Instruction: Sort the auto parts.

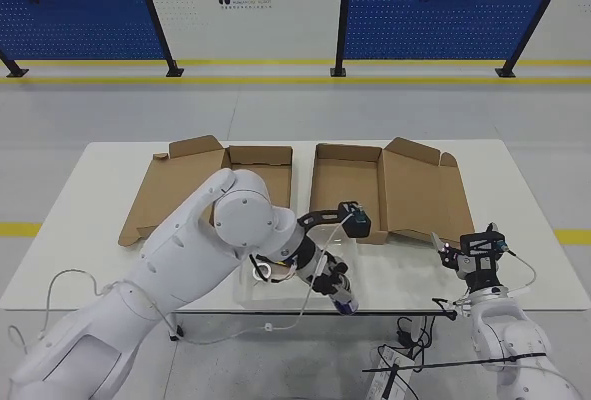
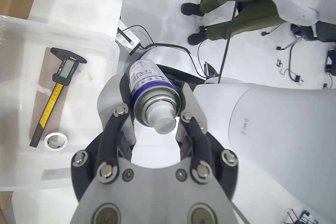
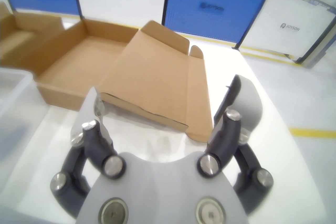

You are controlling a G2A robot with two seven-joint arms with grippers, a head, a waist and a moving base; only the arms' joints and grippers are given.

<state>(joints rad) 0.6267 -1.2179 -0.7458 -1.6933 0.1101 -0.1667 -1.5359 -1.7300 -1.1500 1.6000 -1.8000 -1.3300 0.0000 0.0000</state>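
Spray can hangs well above the front edge of the white table, about midway along it, clamped in the left gripper. Two open cardboard boxes lie side by side on the far half of the table: one box toward the left edge, the other box toward the right edge with its lid flap folded out flat. The right gripper hangs near the front right corner, just beside the front corner of that flap, its fingers spread with nothing between them.

From the left wrist, the can lies between the two fingers, cap end toward the camera, and both pads press against its sides. Beside it stands a clear plastic bin holding a digital caliper and a small white ring; the ring rests just beside the caliper's yellow end.

From the right wrist, the right gripper stands wide apart above bare tabletop. Ahead of it lies the open box with its flat lid, and the clear bin's corner is just beside that box.
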